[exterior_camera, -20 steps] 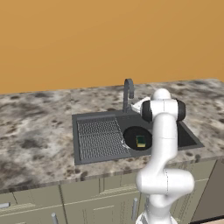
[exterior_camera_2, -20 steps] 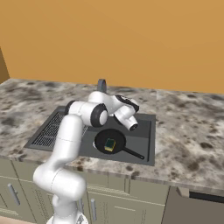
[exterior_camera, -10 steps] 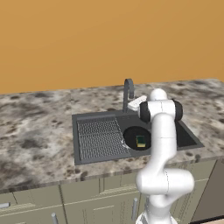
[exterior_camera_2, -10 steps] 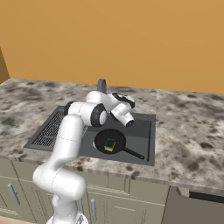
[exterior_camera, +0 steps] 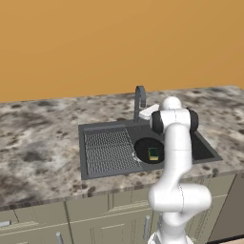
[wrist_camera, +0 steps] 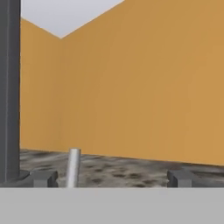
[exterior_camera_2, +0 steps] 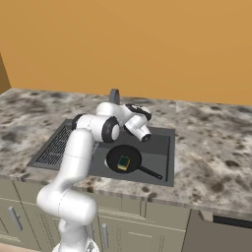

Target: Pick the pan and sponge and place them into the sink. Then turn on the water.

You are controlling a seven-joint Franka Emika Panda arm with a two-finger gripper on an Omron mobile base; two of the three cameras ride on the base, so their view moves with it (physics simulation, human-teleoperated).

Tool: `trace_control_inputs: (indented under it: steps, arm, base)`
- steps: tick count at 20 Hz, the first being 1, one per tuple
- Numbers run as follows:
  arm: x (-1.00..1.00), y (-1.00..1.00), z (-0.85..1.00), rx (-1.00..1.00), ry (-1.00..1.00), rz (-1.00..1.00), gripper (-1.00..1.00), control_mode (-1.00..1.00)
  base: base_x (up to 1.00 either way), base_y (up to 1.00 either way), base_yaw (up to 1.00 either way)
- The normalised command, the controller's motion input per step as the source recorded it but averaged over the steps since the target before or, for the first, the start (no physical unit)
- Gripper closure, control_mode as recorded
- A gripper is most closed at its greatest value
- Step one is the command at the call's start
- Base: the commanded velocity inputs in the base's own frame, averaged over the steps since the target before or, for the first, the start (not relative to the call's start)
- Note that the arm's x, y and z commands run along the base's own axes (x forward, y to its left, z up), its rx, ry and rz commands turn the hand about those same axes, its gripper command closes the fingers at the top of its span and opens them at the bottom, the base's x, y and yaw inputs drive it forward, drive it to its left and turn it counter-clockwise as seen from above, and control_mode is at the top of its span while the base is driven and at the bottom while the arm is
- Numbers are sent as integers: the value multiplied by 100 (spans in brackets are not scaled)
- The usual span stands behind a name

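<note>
The dark grey sink (exterior_camera: 97, 167) is set into a speckled stone counter (exterior_camera: 38, 143), its ribbed drainboard beside a deeper basin. In that basin lies the round black pan (exterior_camera_2: 123, 159), short handle toward the counter's front edge, with the green-topped sponge (exterior_camera_2: 123, 162) inside it. The gripper (wrist_camera: 111, 178), fingers spread and empty, hovers just beside the arched grey metal faucet (exterior_camera: 139, 101); the slim silvery rod (wrist_camera: 72, 168) is perhaps its lever.
</note>
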Motion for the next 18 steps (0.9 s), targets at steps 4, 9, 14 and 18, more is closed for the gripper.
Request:
trace_control_inputs:
  steps: [4,9,14,18]
  arm:
    - [23,-36,5,10,3,0,-100,-100]
    - [29,-38,1,10,3,0,100,-100]
    - [40,-14,-9,3,6,0,100,-100]
    - [34,0,-18,0,7,0,100,-100]
  base:
    - [0,0,0]
    - [0,0,0]
    - [0,0,0]
    - [0,0,0]
